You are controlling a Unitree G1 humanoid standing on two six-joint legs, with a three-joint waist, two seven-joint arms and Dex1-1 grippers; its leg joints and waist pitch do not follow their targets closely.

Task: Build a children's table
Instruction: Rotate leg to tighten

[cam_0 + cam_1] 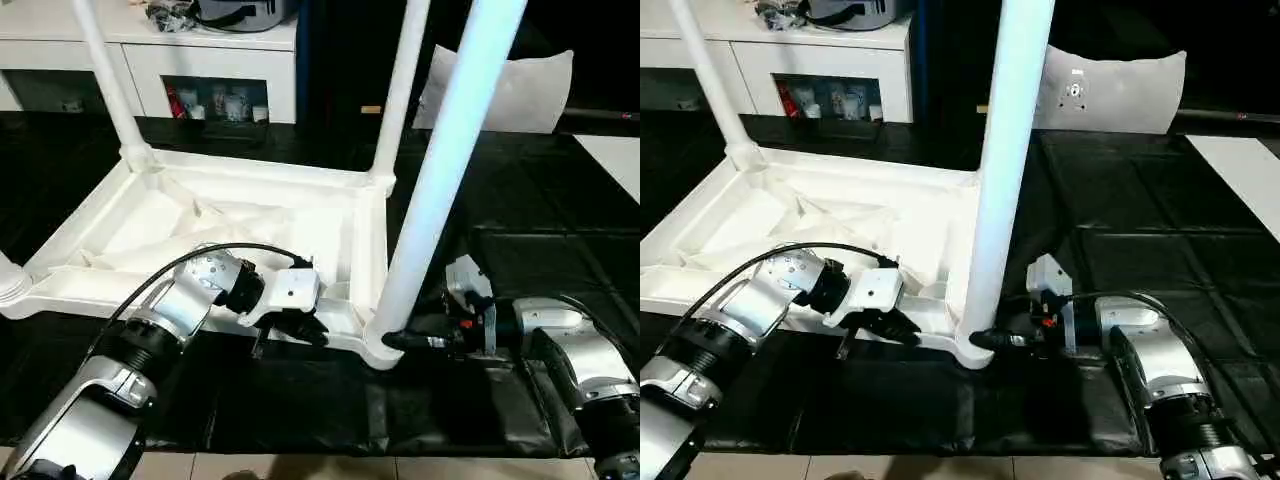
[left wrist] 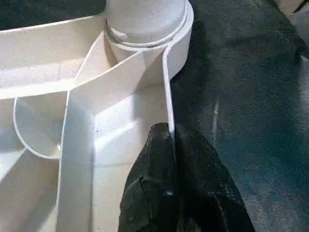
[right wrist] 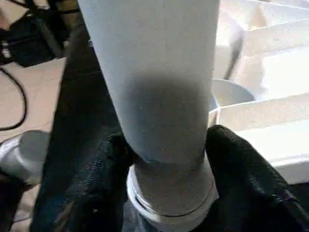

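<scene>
The children's table lies upside down on the black mat, its white ribbed top facing up. A white leg stands upright in the near right corner socket. Two more legs rise from the far corners. My left gripper is shut on the top's thin near rim, just left of that socket. My right gripper reaches in from the right at the standing leg's base, with a black finger pressed against each side of it.
A white cabinet with a dark bag on it stands at the back left. A white curved panel leans at the back right. The black mat stretches to the right, with a white sheet's edge beyond.
</scene>
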